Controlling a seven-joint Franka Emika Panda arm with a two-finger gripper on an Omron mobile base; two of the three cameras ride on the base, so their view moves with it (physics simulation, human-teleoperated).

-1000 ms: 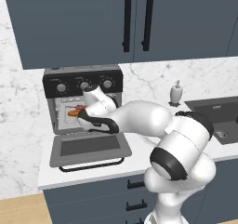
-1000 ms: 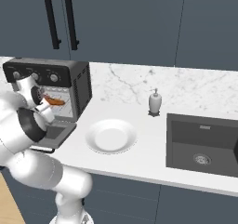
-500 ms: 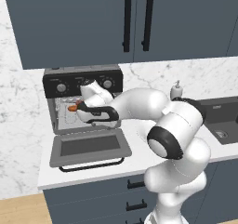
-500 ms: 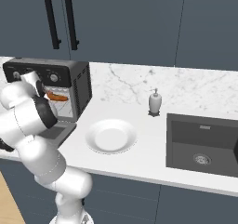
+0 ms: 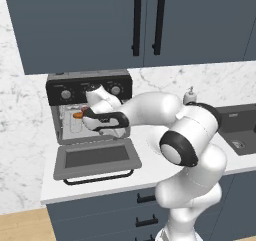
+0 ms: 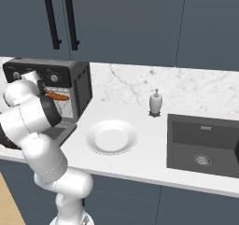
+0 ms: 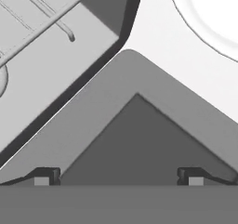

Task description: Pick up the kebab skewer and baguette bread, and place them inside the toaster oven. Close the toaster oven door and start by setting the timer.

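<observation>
Toaster oven (image 5: 89,87): dark grey box on the white desk (image 6: 140,158), at the left under the dark wall cabinets (image 5: 145,22); black top panel with silver knobs.
Toaster oven door (image 5: 96,158): dropped fully open, lying flat toward the desk's front edge, dark glass window up, black bar handle at the near edge. In the hand view one grey-framed corner of it (image 7: 135,139) sits directly under the camera.
Wire rack (image 7: 42,23): seen in the hand view at upper left, inside the pale cavity, its front bar crossing diagonally.
Baguette bread (image 6: 59,96): orange-brown loaf lying inside the oven cavity on the rack, seen through the open front in the right base view; an orange end (image 5: 77,115) also shows in the left base view, beside the arm's wrist.
Kebab skewer: cannot make it out; the arm covers much of the cavity.
End effector (image 7: 118,176): fingertips set wide apart with nothing between them, hanging just above the open door's corner, close to the oven mouth. In the left base view the hand (image 5: 102,119) sits in front of the cavity, above the door's hinge side.
Plate (image 6: 112,136): white, round, bare, on the desk just right of the oven; its rim shows at the hand view's upper right.
Soap dispenser (image 6: 156,102): small, pale, upright, by the marble backsplash between plate and sink.
Sink (image 6: 205,147): dark basin set in the desk at far right.
</observation>
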